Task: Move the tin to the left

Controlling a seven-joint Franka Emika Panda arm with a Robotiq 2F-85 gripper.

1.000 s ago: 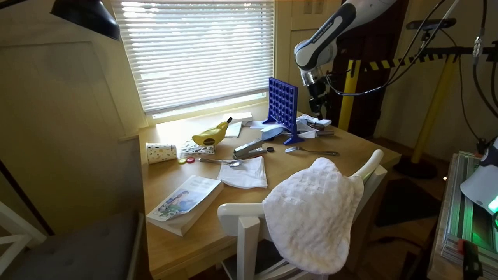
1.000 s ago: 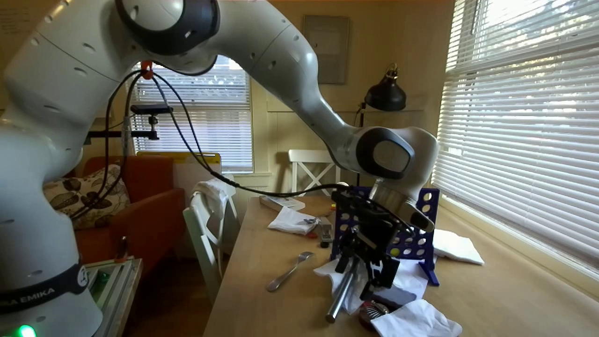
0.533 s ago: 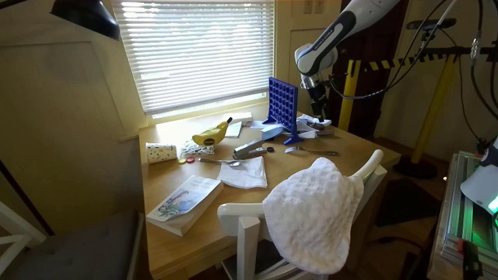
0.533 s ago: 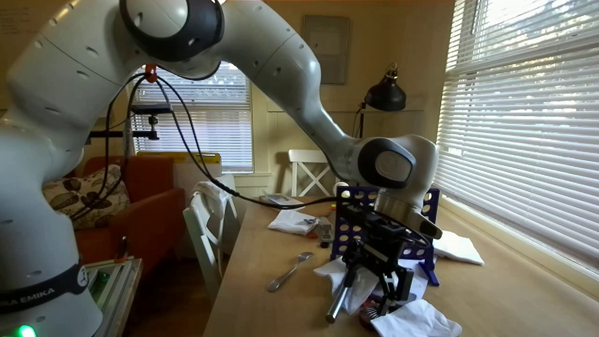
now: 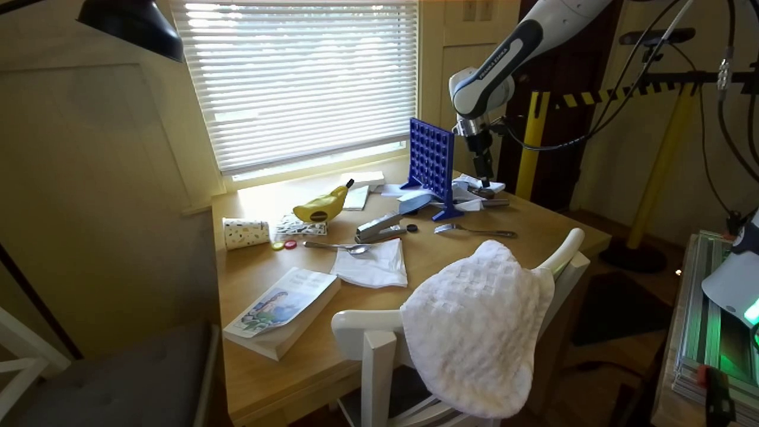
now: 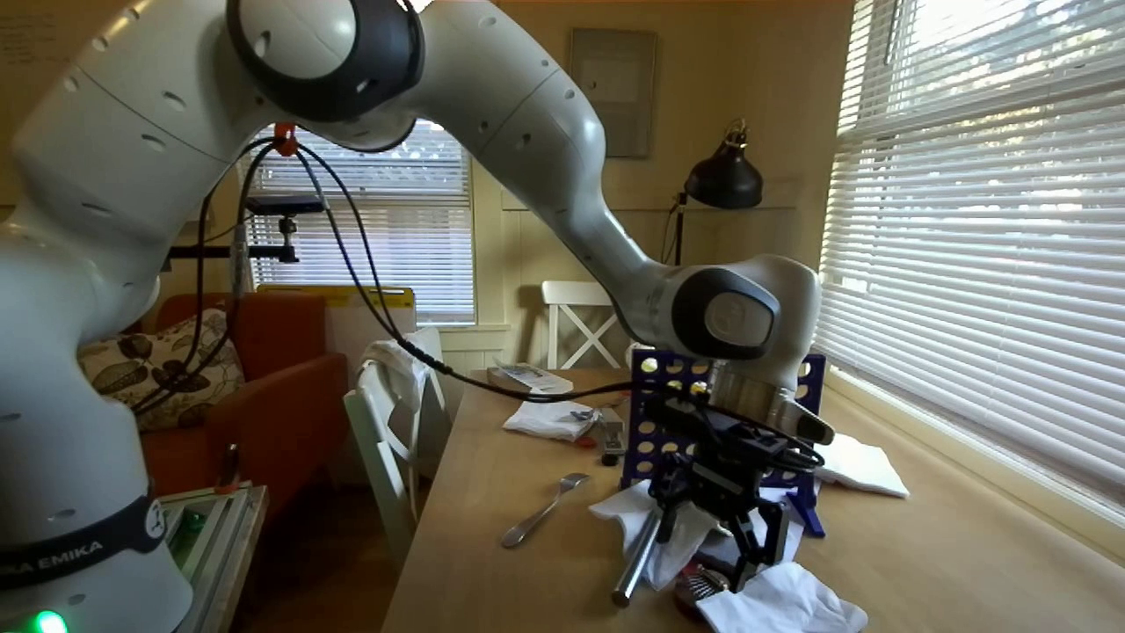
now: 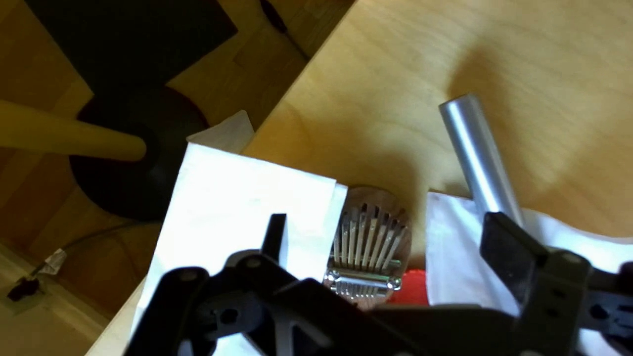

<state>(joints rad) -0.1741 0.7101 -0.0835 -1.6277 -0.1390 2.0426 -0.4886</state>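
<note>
No object clearly recognisable as a tin shows in any view. My gripper is open and empty. Its fingers are spread above a small brown thumb piano with metal tines. In the wrist view the left finger is over a white napkin and the right finger covers part of a silver metal tube. In an exterior view the gripper is low over the thumb piano, with the tube to the left. The gripper also shows in front of the blue game frame.
A second napkin lies under the tube, near a red item. A fork, stapler, yellow banana-shaped pouch, book and speckled cup lie farther off. The table edge runs close to the thumb piano.
My gripper has moved down and swung toward the thumb piano, shifting right in the nearer exterior view. It stays open. The objects on the table have not visibly moved.
</note>
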